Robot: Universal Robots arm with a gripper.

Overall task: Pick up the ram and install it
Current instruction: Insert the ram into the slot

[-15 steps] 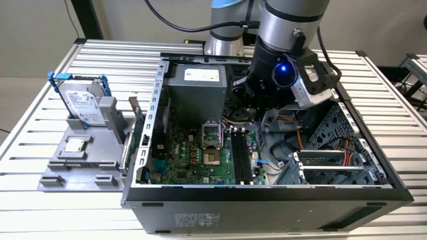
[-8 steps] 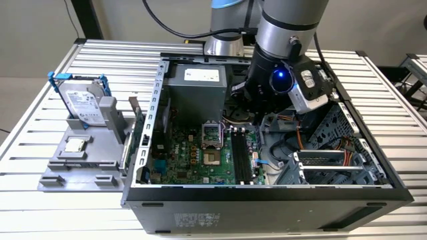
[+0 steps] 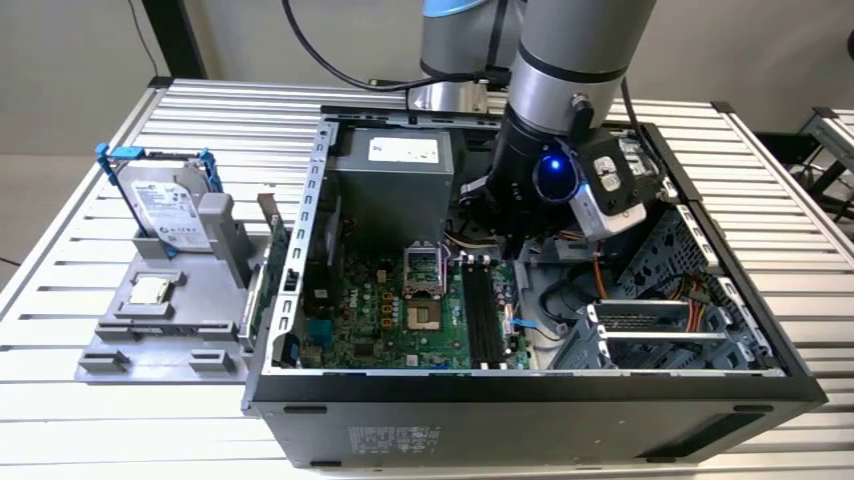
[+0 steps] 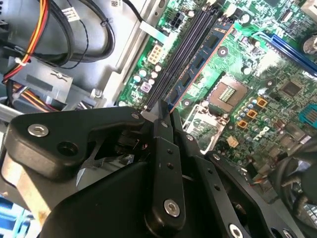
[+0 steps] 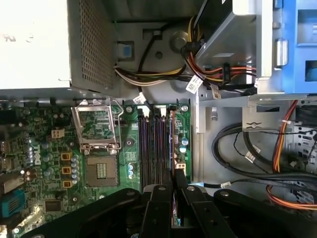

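The ram [image 4: 214, 48] is a slim blue-green stick with black chips. It is held on edge above the empty black slots [image 4: 184, 47]. In the first wrist view the ram [image 5: 172, 141] is seen edge-on as a thin orange-rimmed line running up from between my fingers. My gripper [image 5: 173, 186] is down inside the computer case, its two black fingers [image 5: 159, 198] closed on one end of the stick. In the exterior view the gripper [image 3: 514, 238] hangs just above the slots [image 3: 485, 310].
The open computer case [image 3: 534, 385] lies on a slatted metal table [image 3: 80, 420]. The CPU socket [image 5: 99, 171], power supply [image 3: 400, 165] and cable bundles [image 5: 247, 148] flank the slots. Outside the case, a grey holder [image 3: 167, 330] carries a silver hard drive [image 3: 167, 205] and a small silver chip [image 3: 150, 290].
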